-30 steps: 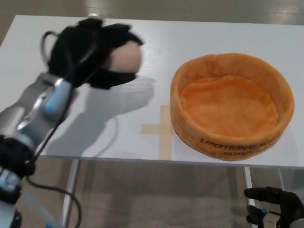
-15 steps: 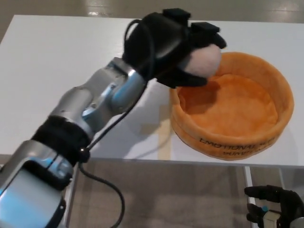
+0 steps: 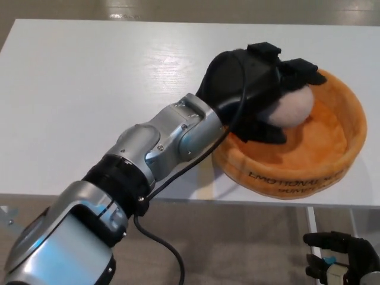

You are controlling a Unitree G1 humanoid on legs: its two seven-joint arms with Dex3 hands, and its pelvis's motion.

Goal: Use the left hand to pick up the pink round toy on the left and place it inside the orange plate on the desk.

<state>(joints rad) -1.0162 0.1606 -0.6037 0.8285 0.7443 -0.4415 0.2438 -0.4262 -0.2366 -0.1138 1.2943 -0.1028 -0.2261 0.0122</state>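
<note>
Left hand (image 3: 261, 89) is clamped on the pink round toy (image 3: 291, 107), with the orange plate (image 3: 332, 169) directly beneath it.

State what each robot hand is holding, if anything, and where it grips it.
The left hand holds the pink round toy, fingers wrapped over its top and left side, above the orange plate. The right hand holds nothing.

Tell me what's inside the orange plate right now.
The left hand reaches over the orange plate, shut on the pink round toy. Bare orange lining shows to the right; the hand covers the floor beneath the toy.
</note>
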